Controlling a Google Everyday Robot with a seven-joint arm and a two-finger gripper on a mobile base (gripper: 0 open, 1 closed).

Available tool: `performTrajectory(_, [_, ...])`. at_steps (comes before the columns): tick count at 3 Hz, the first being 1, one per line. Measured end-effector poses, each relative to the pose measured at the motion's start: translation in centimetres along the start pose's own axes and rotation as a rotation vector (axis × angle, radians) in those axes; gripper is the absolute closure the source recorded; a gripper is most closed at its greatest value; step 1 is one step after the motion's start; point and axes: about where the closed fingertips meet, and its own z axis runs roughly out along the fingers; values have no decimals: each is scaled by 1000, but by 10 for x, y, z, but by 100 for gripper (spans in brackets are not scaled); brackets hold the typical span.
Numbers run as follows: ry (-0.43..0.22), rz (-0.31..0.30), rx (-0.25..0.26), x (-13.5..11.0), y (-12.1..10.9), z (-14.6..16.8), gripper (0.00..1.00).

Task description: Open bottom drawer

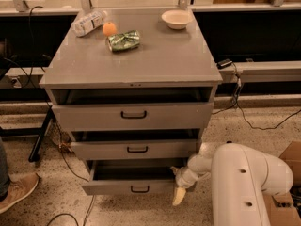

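Observation:
The grey cabinet [131,62] has three drawers, all pulled out a little. The bottom drawer [113,188] is the lowest, with the shortest front and a small black bar handle [139,189]; a dark gap shows above its front. My gripper [178,196] hangs at the drawer's right front corner, its pale yellow fingers [179,196] pointing down toward the floor, off the handle. My white arm [247,185] fills the lower right.
On the cabinet top lie a plastic bottle [87,23], an orange [109,28], a green bag [123,40] and a white bowl [176,19]. A person's shoe [16,190] is at lower left. Cables run over the speckled floor. A cardboard box [288,182] stands at far right.

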Motion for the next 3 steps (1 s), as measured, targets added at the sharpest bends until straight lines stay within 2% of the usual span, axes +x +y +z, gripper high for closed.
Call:
performTrajectory(1, [-28, 6, -31, 4, 7, 9, 19])
performTrajectory(3, [-49, 29, -87, 10, 29, 12, 65])
